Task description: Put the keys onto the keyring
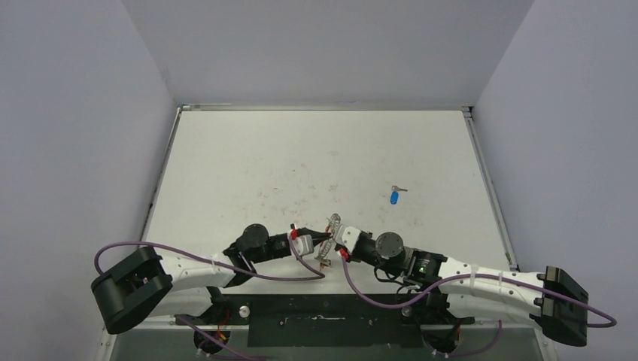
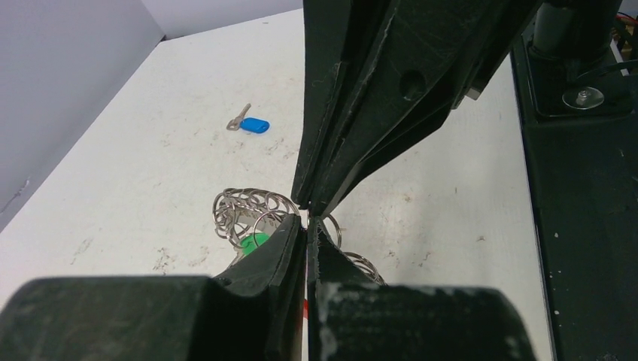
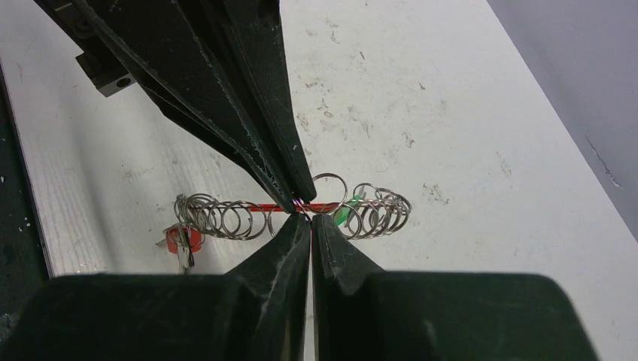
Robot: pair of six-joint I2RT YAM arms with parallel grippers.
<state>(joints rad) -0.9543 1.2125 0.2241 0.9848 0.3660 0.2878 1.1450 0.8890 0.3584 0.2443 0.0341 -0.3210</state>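
Observation:
The keyring point(image 3: 226, 216), a silvery wire coil with a short red section, hangs well above the table between both grippers. My right gripper point(image 3: 310, 218) is shut on its red middle. My left gripper point(image 2: 307, 227) comes in from the opposite side, tip to tip, and is shut on the same stretch, with a red sliver showing between its fingers. The green key's head point(image 3: 346, 212) shows among the coils point(image 2: 248, 210); whether it is threaded on I cannot tell. The blue key point(image 1: 394, 197) lies flat on the table, far right of the grippers point(image 1: 329, 237) and apart from them.
A red-headed key point(image 3: 180, 239) hangs at the other end of the keyring. The white table point(image 1: 301, 158) is scuffed, with grey walls on three sides. Purple cables point(image 1: 180, 252) loop along both arms near the front edge.

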